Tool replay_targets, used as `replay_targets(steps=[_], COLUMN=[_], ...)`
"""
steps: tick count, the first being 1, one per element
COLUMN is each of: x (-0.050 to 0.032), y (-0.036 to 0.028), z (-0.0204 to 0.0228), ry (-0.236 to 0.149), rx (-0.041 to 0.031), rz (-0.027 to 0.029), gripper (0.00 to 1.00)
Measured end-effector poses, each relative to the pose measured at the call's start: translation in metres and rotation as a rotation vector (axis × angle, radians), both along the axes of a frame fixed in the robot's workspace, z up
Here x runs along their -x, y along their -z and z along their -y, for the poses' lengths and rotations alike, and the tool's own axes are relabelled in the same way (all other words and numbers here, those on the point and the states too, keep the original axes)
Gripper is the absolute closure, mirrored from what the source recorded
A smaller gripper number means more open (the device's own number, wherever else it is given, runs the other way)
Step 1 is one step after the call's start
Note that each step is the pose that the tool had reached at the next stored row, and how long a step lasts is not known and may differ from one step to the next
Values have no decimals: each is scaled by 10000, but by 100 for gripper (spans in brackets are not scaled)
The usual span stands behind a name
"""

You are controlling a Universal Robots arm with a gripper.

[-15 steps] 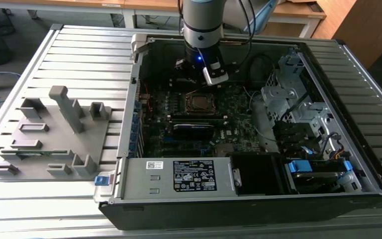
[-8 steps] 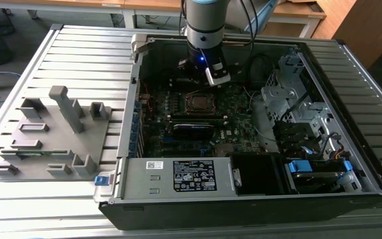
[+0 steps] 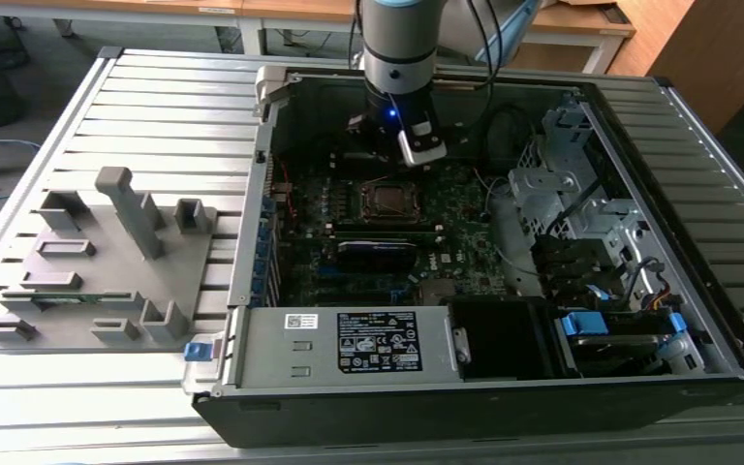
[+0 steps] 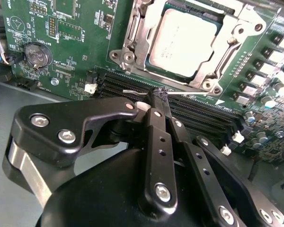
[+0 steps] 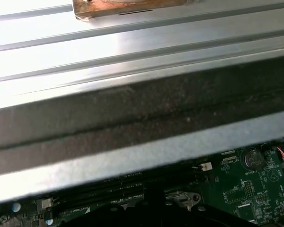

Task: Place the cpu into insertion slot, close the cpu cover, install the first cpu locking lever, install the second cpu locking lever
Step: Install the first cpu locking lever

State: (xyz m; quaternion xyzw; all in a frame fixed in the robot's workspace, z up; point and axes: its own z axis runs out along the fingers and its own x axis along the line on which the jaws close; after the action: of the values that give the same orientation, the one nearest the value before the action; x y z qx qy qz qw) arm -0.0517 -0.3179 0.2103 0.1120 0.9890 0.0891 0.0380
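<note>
I find cpu (image 4: 182,42) seated in insertion slot (image 3: 364,200), ctr of motherboard (image 4: 71,71), w/ cpu cover (image 4: 132,35) down. Lever step in hand, I judge: gripper (image 4: 158,96) jaws closed, prob. pinching locking lever. Latching needs firm, slip-free grip.

- You see an open computer case (image 3: 476,417) lying on a slatted metal table (image 3: 166,107).
- At the exterior view's left of the case stands a grey holder (image 3: 88,291) with upright pegs.
- In the second wrist view, a round coin battery (image 4: 38,55) sits on the green board (image 4: 80,47), near the long black memory slots (image 4: 111,82).
</note>
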Motion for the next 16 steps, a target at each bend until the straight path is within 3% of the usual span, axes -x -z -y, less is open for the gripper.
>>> replay_targets(steps=[16], x=[0], y=[41], z=[-16], ry=[668], rx=[3], rz=[0], gripper=[89])
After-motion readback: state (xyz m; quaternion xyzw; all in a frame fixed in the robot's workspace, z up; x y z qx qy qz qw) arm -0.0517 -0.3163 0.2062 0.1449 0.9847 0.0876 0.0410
